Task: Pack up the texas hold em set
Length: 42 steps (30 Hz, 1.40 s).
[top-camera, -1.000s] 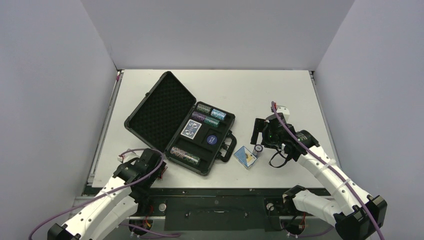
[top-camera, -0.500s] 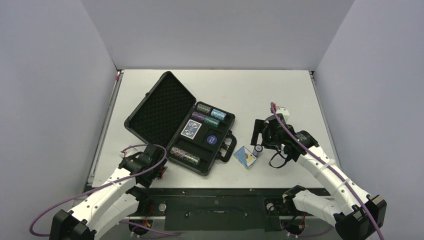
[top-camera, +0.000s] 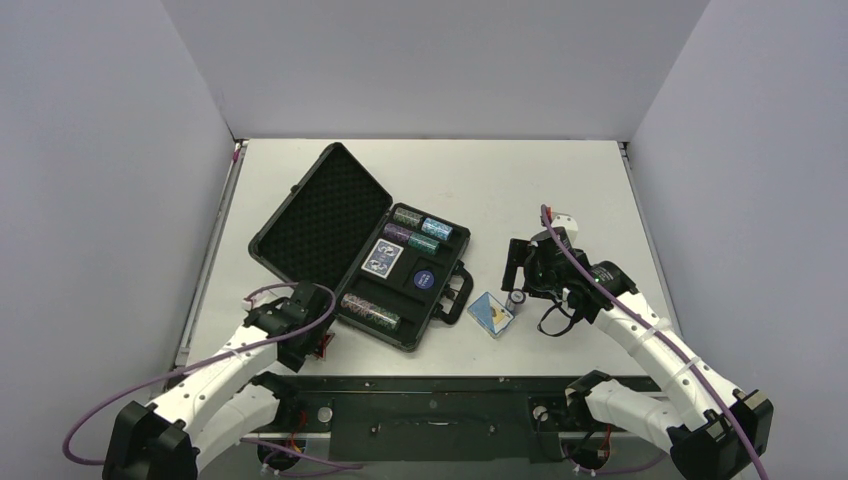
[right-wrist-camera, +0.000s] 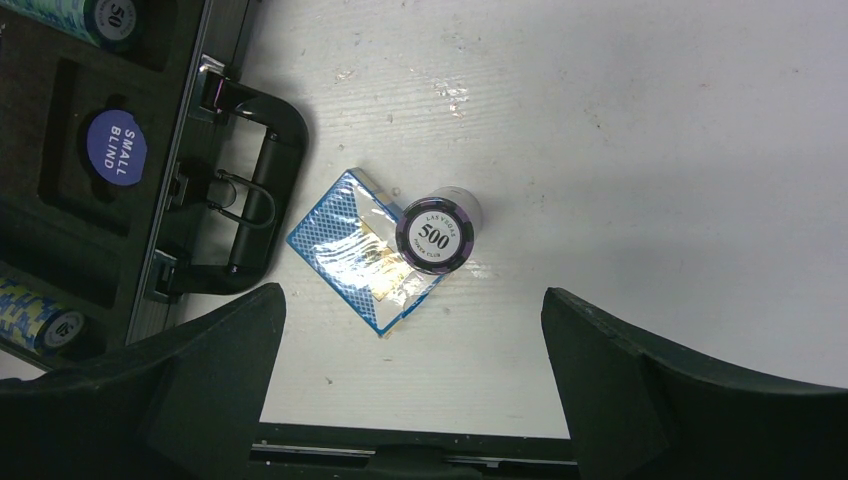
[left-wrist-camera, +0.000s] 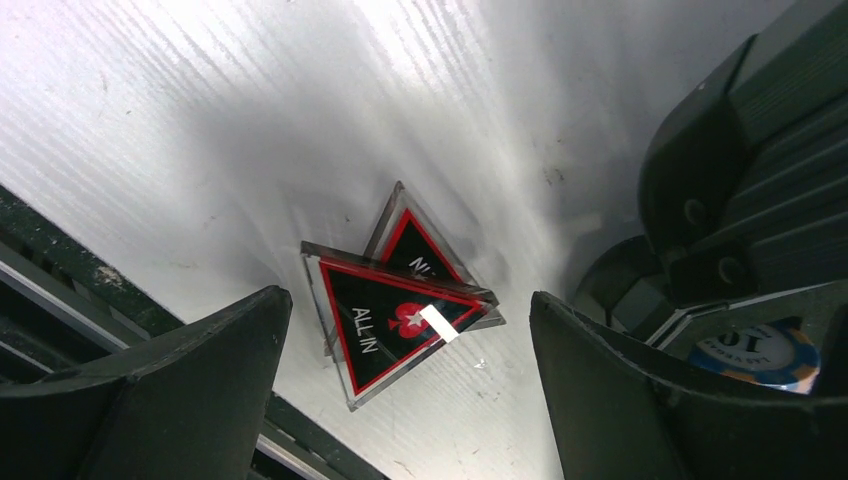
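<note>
The black briefcase point(top-camera: 318, 215) lies open mid-table with chip rolls point(top-camera: 423, 229), a blue card deck point(top-camera: 384, 257) and a round button point(top-camera: 425, 277) in its foam tray. My left gripper point(left-wrist-camera: 410, 390) is open above two red-black "ALL IN" triangles point(left-wrist-camera: 385, 318), one lying on the other near the front edge by the case's corner. My right gripper point(right-wrist-camera: 412, 372) is open above a second blue card deck point(right-wrist-camera: 365, 250) and an upright chip roll marked 500 point(right-wrist-camera: 436, 236) that touches it, right of the case handle point(right-wrist-camera: 250, 195). Both also show in the top view: deck point(top-camera: 490, 313), roll point(top-camera: 516, 298).
The table's front edge and dark frame point(left-wrist-camera: 60, 290) run just beside the triangles. The case's raised lid point(top-camera: 322, 205) leans back to the left. White walls close in the table on three sides.
My left arm has shifted a little forward and right toward the case's front corner. My right arm has barely moved. Nothing was taken hold of.
</note>
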Tool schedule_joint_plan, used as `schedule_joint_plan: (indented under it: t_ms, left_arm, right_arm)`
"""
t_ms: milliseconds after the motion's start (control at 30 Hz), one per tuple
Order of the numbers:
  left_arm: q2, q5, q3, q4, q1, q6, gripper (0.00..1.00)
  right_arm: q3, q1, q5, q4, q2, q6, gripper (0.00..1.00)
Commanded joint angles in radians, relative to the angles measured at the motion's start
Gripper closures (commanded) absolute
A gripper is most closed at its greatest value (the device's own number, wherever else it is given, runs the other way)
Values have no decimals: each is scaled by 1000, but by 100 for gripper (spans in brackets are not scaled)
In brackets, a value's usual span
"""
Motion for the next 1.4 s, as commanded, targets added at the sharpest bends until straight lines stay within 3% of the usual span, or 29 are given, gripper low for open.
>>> schedule_joint_plan:
  t_ms: [0, 433, 900, 1233, 1367]
  left_arm:
    - [19, -40, 48, 52, 14, -31, 12]
    - [73, -30, 57, 66, 25, 3, 18]
    - [85, -16, 40, 95, 33, 30, 35]
    - [88, 4, 30, 109, 38, 56, 39]
    - [71, 14, 18, 115, 38, 69, 50]
  right_arm:
    - [-2, -7, 22, 24, -4, -8, 5]
    - [-5, -7, 28, 24, -1, -10, 5]
    - [-5, -7, 33, 25, 3, -11, 5]
    - [-8, -7, 35, 25, 0, -11, 5]
    - [-10, -7, 36, 25, -1, -10, 5]
